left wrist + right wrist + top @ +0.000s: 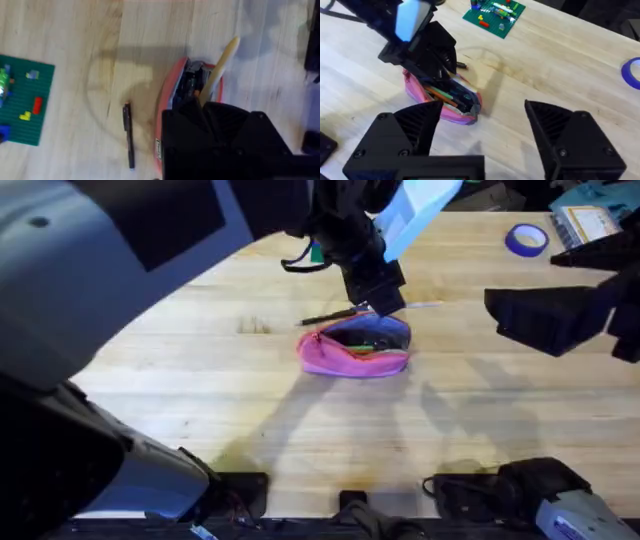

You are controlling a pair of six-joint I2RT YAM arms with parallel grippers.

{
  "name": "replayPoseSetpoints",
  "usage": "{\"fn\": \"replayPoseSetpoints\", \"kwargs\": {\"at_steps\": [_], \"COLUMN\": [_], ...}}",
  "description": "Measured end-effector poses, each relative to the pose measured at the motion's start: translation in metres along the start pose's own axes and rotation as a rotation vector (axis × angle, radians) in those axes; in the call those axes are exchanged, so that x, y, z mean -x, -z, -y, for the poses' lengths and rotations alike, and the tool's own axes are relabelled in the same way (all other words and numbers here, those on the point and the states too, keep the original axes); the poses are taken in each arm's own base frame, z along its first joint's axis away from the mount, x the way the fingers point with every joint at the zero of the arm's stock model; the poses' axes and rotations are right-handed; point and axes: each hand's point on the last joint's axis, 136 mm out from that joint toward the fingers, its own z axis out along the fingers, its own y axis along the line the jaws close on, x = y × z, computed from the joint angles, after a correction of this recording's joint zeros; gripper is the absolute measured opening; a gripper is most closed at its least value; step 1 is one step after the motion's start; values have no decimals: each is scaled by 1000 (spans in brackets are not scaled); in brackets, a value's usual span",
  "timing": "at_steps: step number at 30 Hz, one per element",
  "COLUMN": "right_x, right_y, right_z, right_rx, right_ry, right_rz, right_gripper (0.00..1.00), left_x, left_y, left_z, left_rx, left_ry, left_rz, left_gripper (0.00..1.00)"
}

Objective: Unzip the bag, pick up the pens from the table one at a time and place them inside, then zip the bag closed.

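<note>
Over the middle of the table (200,400), the left gripper (378,298) is seen poised right above the open mouth of the bag (350,358). From the left wrist view a pale yellowish pen (221,64) is shown slanting out past the dark gripper body, its lower end down at the bag's opening; whether the fingers are clamped on it cannot be told, since they are hidden behind the gripper's own body. The left arm is stretched far forward and across the middle, its large blurred bulk seen close under the overhead camera.

Off to the right, the right gripper (482,135) is held above the table, clear of the bag, its two black fingers (417,127) set wide apart with nothing between them.

The pink bag is found standing upright near the table's centre, unzipped, with an orange pen (442,95) and other dark contents seen inside. One black pen (129,135) is counted on the bare wood just beside the bag. A green building-block plate (494,15) is noted farther back, and a roll of blue tape (526,239) near the far right edge.
</note>
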Motion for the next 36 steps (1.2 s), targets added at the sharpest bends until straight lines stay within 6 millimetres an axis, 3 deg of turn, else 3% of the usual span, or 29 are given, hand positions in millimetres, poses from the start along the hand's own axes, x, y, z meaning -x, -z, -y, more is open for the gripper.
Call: {"fn": "replayPoseSetpoints", "kwargs": {"at_steps": [7, 20, 29, 36], "right_x": [0, 0, 0, 0], "right_y": [0, 0, 0, 0], "right_z": [0, 0, 0, 0], "right_rx": [0, 0, 0, 0], "right_ry": [0, 2, 2, 2], "right_rz": [0, -1, 0, 0], "right_gripper": [997, 998, 998, 998], "left_x": [-10, -36, -70, -80], "left_y": [-18, -49, -45, -42], "left_z": [-3, -5, -20, -27], "left_rx": [-28, -63, 59, 116], "left_ry": [167, 260, 272, 263], "left_rz": [-41, -152, -317, -369], "left_gripper": [42, 42, 42, 42]}}
